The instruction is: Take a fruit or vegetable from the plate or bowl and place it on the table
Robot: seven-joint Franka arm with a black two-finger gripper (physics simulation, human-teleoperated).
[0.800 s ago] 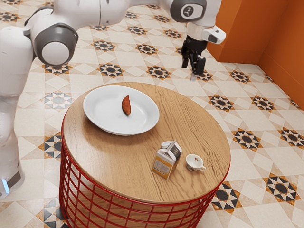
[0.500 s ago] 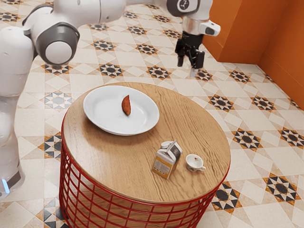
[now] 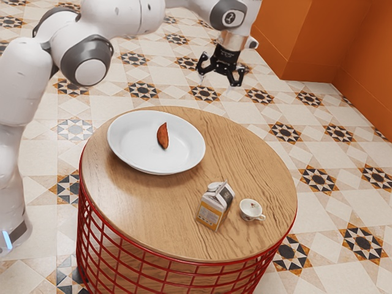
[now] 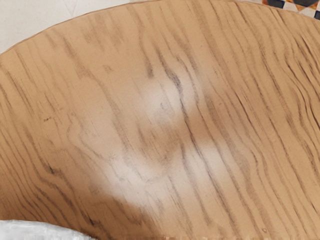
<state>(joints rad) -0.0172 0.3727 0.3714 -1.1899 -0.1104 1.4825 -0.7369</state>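
Note:
In the exterior view the black gripper (image 3: 220,75) hangs high above the table's far side, its two fingers spread wide with nothing between them. A reddish-brown, elongated fruit or vegetable (image 3: 162,136) lies in the white plate (image 3: 128,150), down and toward the exterior view's left from the gripper. The round wooden table (image 3: 245,153) carries the plate. In the wrist view the wooden tabletop (image 4: 165,115) lies below my hand, with part of the white plate (image 4: 37,232) at its edge.
A small carton (image 3: 214,205) stands near the table's front, and a white cup (image 3: 250,210) is beside it, toward the exterior view's right. Red wire mesh (image 3: 159,269) forms the table's side. An orange wall (image 3: 343,49) rises behind.
My hand has moved toward the exterior view's left and slightly up, and it has turned so that both spread fingers show. The fruit or vegetable, plate, carton and cup have stayed where they were.

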